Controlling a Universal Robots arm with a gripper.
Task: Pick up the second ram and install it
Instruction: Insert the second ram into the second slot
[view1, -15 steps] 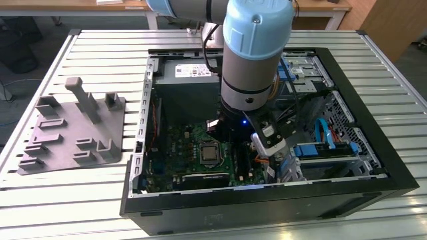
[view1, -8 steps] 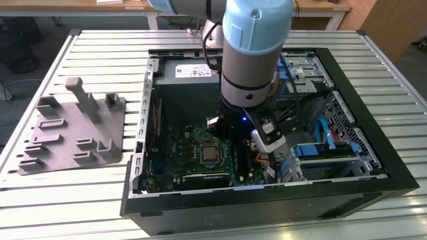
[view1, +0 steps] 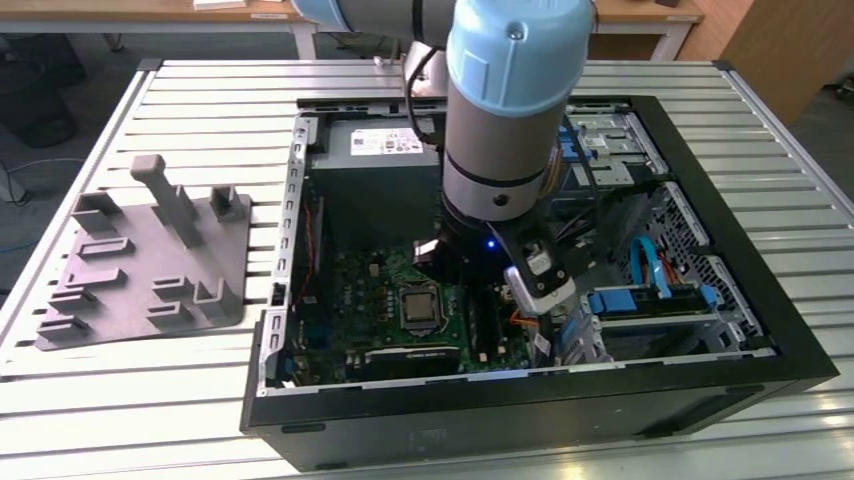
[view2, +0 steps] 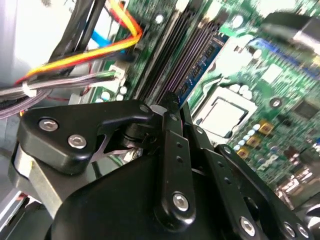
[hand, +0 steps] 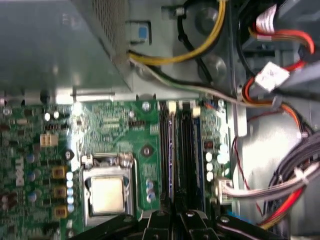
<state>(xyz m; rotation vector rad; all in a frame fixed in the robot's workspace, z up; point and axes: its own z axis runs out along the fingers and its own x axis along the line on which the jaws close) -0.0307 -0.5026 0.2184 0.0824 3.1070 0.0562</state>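
Pincer (view2: 167, 107) sits low inside the computer case (view1: 747, 330), fingers drawn together over the memory slots (hand: 181, 150); whether they grasp the second ram I cannot tell, the stick being hidden. Sound seating, in my judgement, demands the stick square over its slot, beside the processor socket (hand: 107, 192), pressed evenly.

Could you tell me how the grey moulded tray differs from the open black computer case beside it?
The grey moulded tray lies flat on the slatted table with bare upright posts; the open black computer case stands taller and is crowded with a green motherboard and cables. The arm reaches into the case, not the tray. Both rest on the table.
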